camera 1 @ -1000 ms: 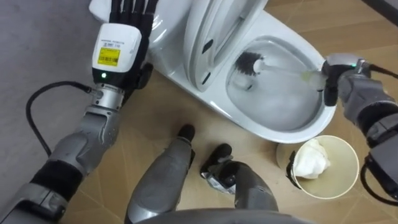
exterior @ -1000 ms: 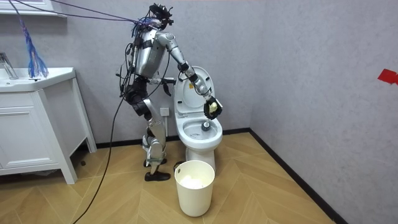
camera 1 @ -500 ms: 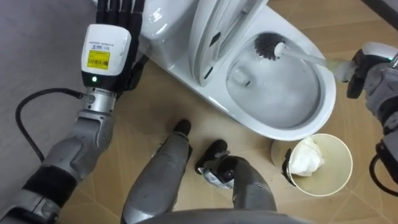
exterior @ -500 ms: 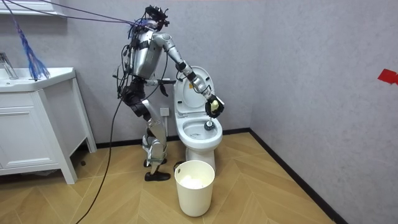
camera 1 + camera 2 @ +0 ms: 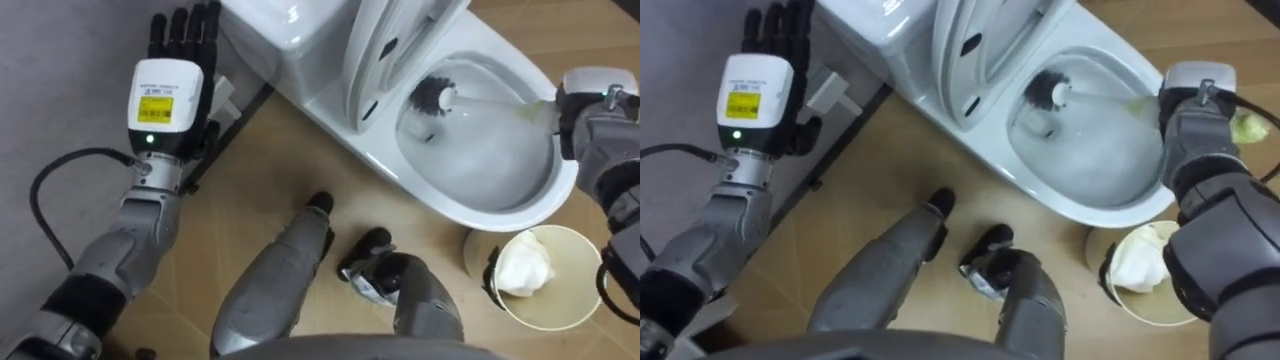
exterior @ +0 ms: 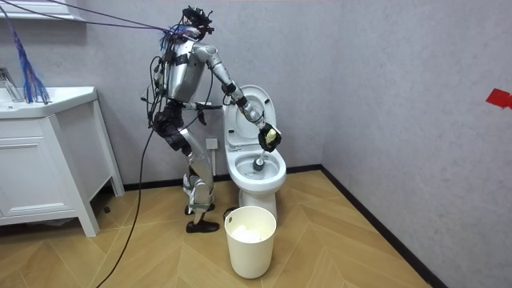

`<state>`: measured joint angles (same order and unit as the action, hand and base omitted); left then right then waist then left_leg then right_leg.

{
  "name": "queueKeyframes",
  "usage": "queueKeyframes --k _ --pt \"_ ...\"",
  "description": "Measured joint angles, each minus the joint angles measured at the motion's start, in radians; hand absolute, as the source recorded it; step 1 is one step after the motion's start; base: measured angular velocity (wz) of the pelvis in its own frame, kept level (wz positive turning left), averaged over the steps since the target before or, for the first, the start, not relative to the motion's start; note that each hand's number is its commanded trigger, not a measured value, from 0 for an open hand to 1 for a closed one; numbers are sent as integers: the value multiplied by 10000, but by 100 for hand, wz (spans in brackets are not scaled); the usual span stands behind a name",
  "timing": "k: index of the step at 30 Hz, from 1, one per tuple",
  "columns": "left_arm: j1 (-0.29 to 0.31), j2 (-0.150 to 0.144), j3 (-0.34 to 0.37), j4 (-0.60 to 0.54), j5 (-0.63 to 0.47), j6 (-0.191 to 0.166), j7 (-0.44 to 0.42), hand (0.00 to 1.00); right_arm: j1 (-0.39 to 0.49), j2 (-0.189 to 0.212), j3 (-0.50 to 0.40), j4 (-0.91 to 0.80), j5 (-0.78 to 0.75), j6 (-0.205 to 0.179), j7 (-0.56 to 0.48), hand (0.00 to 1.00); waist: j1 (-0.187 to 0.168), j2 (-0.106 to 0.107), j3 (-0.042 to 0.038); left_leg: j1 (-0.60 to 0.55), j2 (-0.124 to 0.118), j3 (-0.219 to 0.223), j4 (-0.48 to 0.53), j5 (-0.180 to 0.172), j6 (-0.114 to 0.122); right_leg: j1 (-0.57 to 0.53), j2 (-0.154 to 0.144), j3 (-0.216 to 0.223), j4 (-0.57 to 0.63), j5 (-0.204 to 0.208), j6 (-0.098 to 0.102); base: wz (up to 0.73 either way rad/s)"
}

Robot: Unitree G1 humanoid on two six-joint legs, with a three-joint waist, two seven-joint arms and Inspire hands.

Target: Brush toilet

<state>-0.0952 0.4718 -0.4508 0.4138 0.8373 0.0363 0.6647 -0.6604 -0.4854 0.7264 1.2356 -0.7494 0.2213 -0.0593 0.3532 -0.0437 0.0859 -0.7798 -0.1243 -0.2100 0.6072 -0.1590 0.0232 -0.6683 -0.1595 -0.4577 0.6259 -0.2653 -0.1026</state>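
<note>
1 toilet brush runs leftward from the right hand, whose fingers curl round its pale handle. Its black bristle head rests inside the toilet bowl, near the raised seat. The left hand hovers straight-fingered and empty, well apart. Its yellow label is illegible.

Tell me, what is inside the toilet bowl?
A brush: its dark head near the bowl's wall, its handle held by the right robot hand. What lies under the head is covered.
</note>
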Motion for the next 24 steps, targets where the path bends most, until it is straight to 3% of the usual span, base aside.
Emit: queueKeyframes --k 3,8,14,16,19,24 --pt "-22 -249 -14 -12 -285 43 -22 0 95 383 -1 -60 -382 382 -2 100 -43 73 -22 -187 0 31 8 16 -20 -183 -2 -18 30 -2 -31 0" --pt "-381 -623 -96 -13 -628 70 -245 0 227 403 373 -534 -392 658 33 100 -199 124 -52 -180 56 10 84 -1 -39 -78 81 -115 -110 2 -37 3" --pt "-381 -693 -232 -12 -1420 99 -466 0 568 490 371 -1174 -659 1085 330 100 -258 308 -155 -67 165 31 66 -35 -56 116 204 -134 -253 66 -67 -2" --pt "-397 -787 -232 -14 -1605 118 -480 0 711 568 360 -1188 -649 1127 487 100 -312 444 -227 -13 295 27 79 -62 -73 300 371 -210 -512 167 -91 0" --pt "-372 -885 -229 -10 -1698 401 -480 0 951 582 350 -1506 -629 1235 520 100 -430 617 -317 40 391 53 -2 -52 -84 405 487 -234 -757 309 -102 -4" --pt "-397 -877 -48 -57 -1703 463 -462 0 1068 614 232 -1529 -533 1237 468 100 -494 665 -340 32 451 52 -57 9 -130 409 550 -237 -846 382 -154 -2"
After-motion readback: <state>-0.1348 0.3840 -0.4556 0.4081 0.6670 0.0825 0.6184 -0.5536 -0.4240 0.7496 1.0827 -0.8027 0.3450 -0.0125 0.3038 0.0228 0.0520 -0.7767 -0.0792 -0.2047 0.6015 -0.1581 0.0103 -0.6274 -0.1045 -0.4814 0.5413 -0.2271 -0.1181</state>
